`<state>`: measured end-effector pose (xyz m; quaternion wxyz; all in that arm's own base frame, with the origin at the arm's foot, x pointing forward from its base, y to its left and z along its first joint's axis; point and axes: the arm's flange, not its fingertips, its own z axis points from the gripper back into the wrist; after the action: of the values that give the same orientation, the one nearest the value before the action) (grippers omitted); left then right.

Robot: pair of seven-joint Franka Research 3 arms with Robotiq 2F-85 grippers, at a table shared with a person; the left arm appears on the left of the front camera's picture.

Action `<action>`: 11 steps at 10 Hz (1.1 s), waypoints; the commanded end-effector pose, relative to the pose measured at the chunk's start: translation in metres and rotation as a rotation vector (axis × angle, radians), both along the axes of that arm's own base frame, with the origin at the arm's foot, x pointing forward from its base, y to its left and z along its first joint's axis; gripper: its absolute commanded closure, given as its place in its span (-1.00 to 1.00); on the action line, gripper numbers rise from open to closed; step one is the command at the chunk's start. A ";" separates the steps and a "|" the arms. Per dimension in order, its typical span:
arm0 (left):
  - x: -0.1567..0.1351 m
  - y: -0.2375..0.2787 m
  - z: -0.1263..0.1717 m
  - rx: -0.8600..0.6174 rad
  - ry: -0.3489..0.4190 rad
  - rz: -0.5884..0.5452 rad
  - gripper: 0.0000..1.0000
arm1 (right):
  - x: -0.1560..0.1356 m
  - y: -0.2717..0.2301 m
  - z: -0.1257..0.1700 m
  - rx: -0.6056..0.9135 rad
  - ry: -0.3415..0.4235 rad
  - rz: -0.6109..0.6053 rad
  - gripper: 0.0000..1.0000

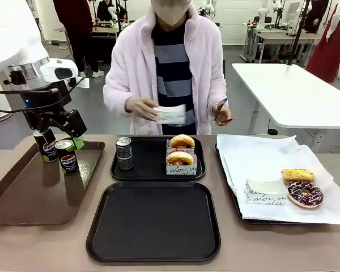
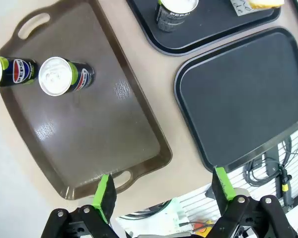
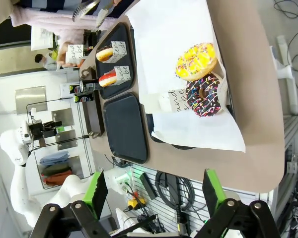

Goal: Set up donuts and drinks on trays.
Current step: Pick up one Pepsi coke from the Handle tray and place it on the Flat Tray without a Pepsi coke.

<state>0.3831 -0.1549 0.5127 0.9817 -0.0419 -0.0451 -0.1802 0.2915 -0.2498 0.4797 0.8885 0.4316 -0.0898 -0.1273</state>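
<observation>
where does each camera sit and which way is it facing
Front: fixed on the robot's side, facing across the table at the person; left gripper at picture left.
Left wrist: high over the left side, looking down on the brown tray and cans; that gripper open at the bottom.
Right wrist: high on the right, rolled sideways, looking over the donuts; right gripper open at the bottom.
Shared: all three show the empty black tray.

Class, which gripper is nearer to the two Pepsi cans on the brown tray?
Left. The left gripper hangs open over the brown tray, close to the Pepsi cans; the right gripper is far off on the other side, by the paper-lined tray.
</observation>
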 end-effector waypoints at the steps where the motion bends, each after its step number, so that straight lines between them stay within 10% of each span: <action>1: 0.000 -0.007 0.003 0.001 -0.006 -0.013 -1.00 | -0.001 0.001 0.001 0.003 0.001 0.004 -1.00; 5: -0.002 -0.007 0.001 0.006 -0.005 -0.013 -1.00 | -0.001 0.001 0.001 0.003 0.001 0.004 -1.00; 11: 0.135 0.041 -0.053 0.098 -0.058 0.355 -1.00 | -0.001 0.001 0.001 0.003 0.001 0.004 -1.00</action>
<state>0.5101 -0.1010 0.4584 0.9976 -0.0095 -0.0590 -0.0345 0.2914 -0.2499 0.4799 0.8885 0.4316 -0.0900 -0.1274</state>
